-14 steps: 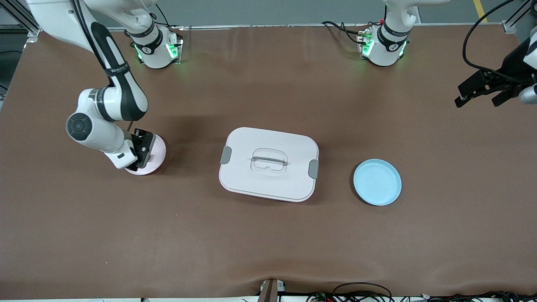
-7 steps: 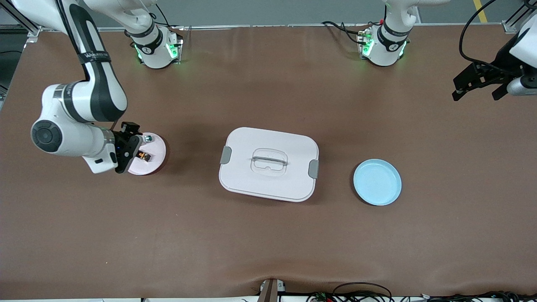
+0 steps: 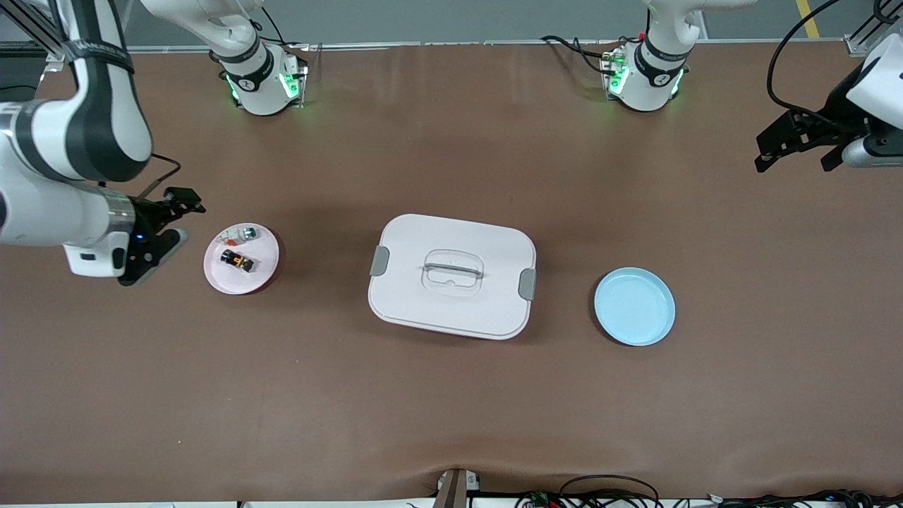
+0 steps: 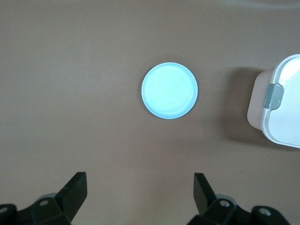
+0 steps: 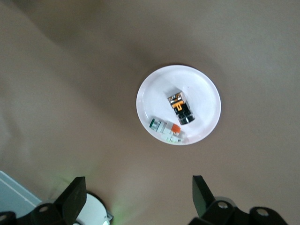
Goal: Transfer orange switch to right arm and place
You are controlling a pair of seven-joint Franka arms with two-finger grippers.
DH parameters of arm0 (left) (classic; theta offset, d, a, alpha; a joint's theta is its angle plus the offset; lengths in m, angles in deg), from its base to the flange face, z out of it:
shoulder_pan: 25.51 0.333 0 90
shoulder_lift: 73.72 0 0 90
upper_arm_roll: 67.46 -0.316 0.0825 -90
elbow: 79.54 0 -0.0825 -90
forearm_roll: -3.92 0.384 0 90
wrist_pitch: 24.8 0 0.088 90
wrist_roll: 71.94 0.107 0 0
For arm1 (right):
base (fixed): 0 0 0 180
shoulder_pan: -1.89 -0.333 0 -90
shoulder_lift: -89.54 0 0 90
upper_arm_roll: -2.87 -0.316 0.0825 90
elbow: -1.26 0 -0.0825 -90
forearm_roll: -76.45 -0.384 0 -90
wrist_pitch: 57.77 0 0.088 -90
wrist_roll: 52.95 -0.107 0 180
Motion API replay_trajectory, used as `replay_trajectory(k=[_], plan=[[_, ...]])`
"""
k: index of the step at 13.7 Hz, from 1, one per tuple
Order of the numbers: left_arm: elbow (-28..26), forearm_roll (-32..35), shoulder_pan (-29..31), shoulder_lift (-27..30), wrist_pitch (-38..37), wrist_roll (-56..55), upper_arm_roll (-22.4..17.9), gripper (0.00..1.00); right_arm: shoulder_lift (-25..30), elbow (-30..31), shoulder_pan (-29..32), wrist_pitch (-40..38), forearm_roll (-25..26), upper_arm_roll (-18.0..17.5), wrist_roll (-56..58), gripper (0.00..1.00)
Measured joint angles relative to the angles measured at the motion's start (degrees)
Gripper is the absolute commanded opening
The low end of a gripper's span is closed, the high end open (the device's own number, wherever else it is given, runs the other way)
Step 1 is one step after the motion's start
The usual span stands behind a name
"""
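Big white box (image 3: 452, 276) w/ lid sits mid-table, the one tall thing in the way. Pink plate (image 3: 240, 258) at its 9 o'clock, blue plate (image 3: 634, 306) at its 3 o'clock, bare brown table (image 3: 451, 423) btwn them. Wide open room at 6 & 12.

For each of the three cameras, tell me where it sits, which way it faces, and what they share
Front view: high across the table, facing both bases; shows the open right gripper beside the pink plate and the open left gripper.
Left wrist view: on the left arm, looking down at the blue plate; its fingertips show.
Right wrist view: looking down at the orange switch on the pink plate; its fingertips show.
Shared: front and left wrist both show the white lidded box.
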State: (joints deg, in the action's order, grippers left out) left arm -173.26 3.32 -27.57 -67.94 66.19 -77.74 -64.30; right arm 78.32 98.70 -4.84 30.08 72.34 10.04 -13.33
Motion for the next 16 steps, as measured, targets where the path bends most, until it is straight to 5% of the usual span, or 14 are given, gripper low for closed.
replay_trajectory(k=[6,16], plan=[[0.3,0.0,0.1,-0.2,0.1,0.0,0.0,1.0,0.0,-8.0,4.4,-9.2,0.8,0.3,-7.6,1.0],[4.3,-1.3,2.2,-4.0,-2.0,0.7,-0.2,1.0,0.0,-13.5,5.5,-9.9,1.2,0.4,-32.0,1.0]])
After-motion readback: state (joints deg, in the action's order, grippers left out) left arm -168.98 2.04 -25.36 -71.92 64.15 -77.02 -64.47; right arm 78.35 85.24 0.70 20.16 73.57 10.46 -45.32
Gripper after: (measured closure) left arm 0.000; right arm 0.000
